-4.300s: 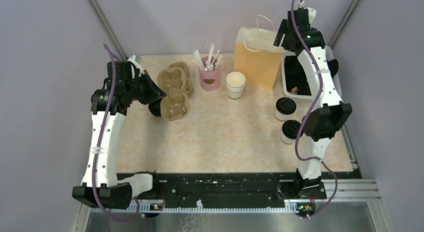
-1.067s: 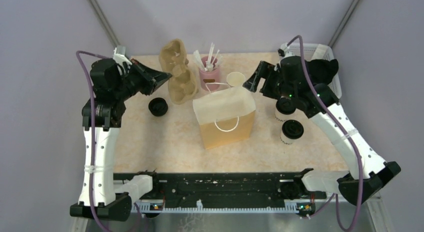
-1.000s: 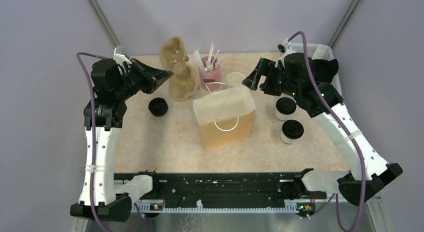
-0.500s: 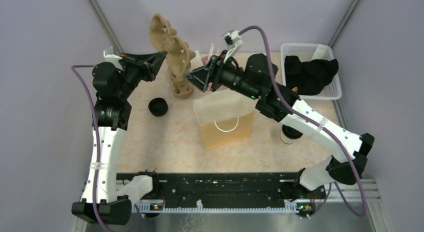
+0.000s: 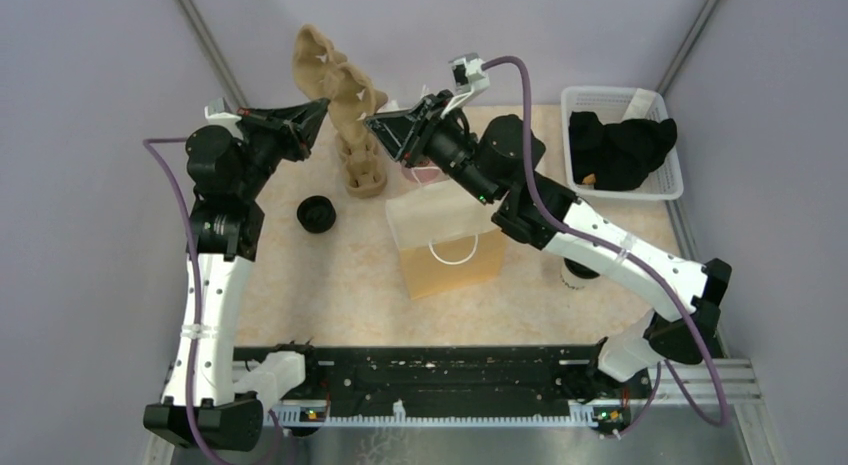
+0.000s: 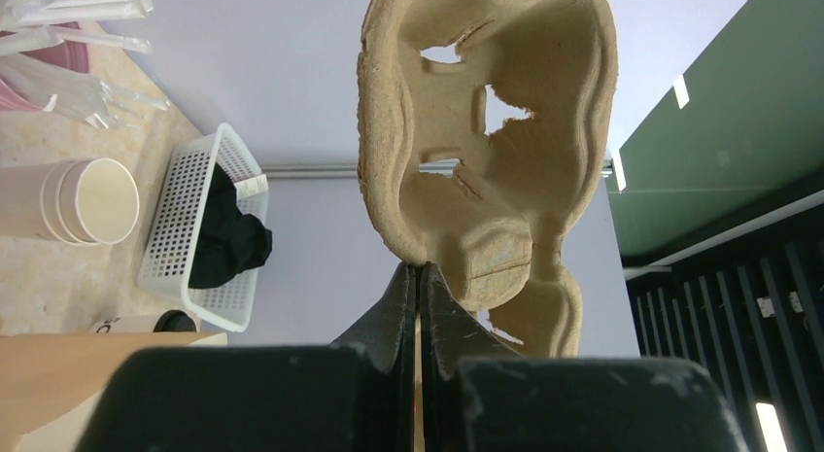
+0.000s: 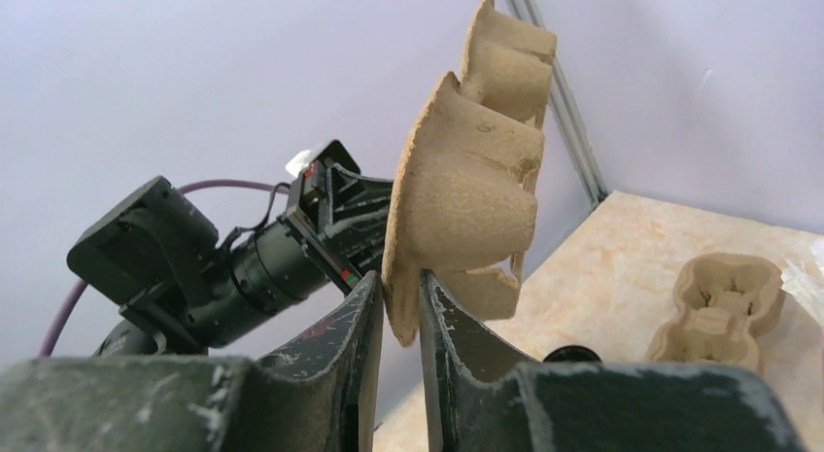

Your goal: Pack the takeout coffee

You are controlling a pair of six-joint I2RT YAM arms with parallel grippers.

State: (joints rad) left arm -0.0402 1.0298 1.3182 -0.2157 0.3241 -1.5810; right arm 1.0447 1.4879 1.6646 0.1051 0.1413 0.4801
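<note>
1. Above the far side of the table (image 5: 330,285), a pulp cup carrier (image 5: 335,80) hangs on edge in the air, gripped by the left claw while the right closes on it.
2. The left claw (image 5: 318,107) is fully closed. In the left wrist view its tips meet on the carrier's rim, with only the thin pulp edge between them.
3. The right claw (image 5: 372,122) is closed down to a narrow slot. The right wrist view shows the carrier's opposite edge sitting in that slot, a finger (image 7: 361,316) closing in on each face.
4. The two claws face each other across the carrier and touch nothing else.
5. Another carrier rests on the table below, with a loose black lid (image 5: 315,213) just to its left.
6. A paper bag (image 5: 447,235) stands open at mid-table, under the right arm.
7. One takeout coffee cup (image 5: 578,273) peeks out from beneath the right arm. It stands on the table to the right of the bag, well apart from both claws. The arm hides the second cup.
8. A white basket (image 5: 640,193) of dark items sits at the far right corner.
</note>
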